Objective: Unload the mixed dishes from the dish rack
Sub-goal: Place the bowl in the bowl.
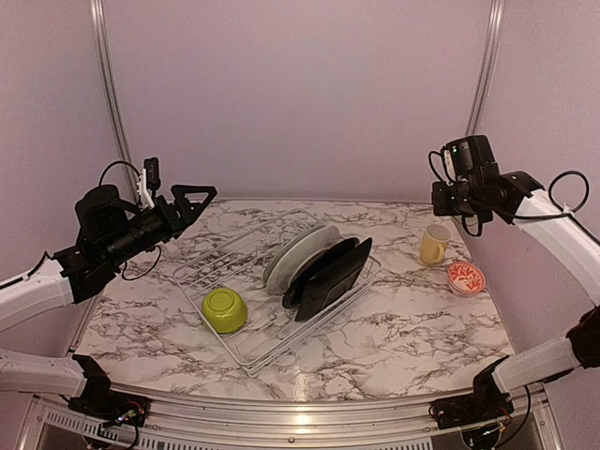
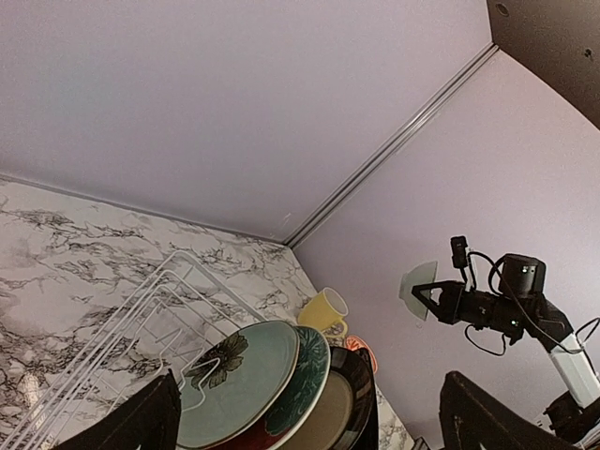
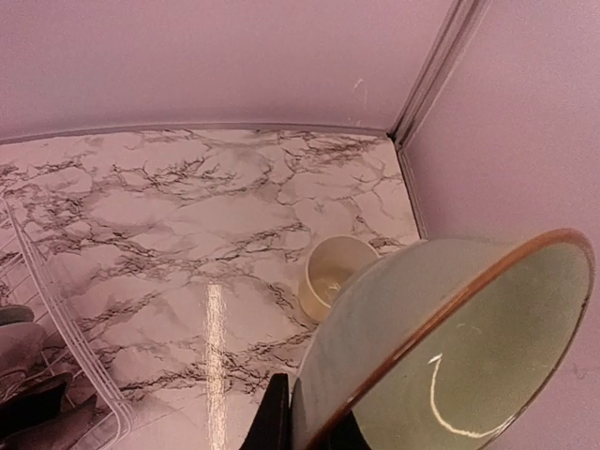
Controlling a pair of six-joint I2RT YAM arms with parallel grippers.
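In my right gripper (image 3: 286, 424): pale grey-green bowl (image 3: 450, 347), rim clamped | my left gripper (image 1: 194, 199): jaws wide apart | ahead of its fingers: dish rack (image 1: 220, 253) with plates (image 1: 298, 251), yellow mug beyond

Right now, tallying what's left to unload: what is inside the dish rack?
The dish rack holds a lime-green bowl, round whitish plates on edge and black squarish plates leaning beside them. The overlap hides how many plates there are.

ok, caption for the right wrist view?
Right gripper grips pale grey-green bowl by its rim over marble table, pale yellow mug behind.
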